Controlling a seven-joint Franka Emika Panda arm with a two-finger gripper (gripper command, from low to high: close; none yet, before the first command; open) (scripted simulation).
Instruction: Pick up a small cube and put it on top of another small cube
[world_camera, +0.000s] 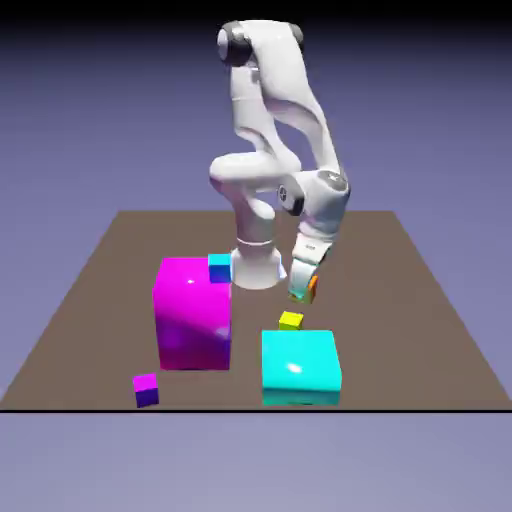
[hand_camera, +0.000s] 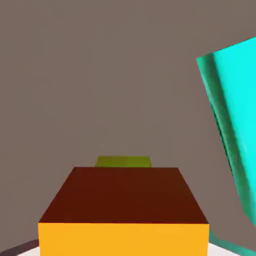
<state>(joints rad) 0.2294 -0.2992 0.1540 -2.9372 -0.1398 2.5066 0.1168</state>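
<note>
Gripping the small orange-red cube (hand_camera: 123, 210), the gripper (world_camera: 303, 288) has its fingers closed tight on it and holds it off the brown table (world_camera: 420, 300). In the hand view the cube fills the space between the fingers and hides them. Just beyond the cube, below the fingers, sits a small yellow cube (world_camera: 291, 320), apart from it. A big cyan block (world_camera: 300, 367) stands beside the yellow cube. Farther off are a big magenta block (world_camera: 193, 312), a small blue cube (world_camera: 219, 267) and a small purple cube (world_camera: 146, 389).
</note>
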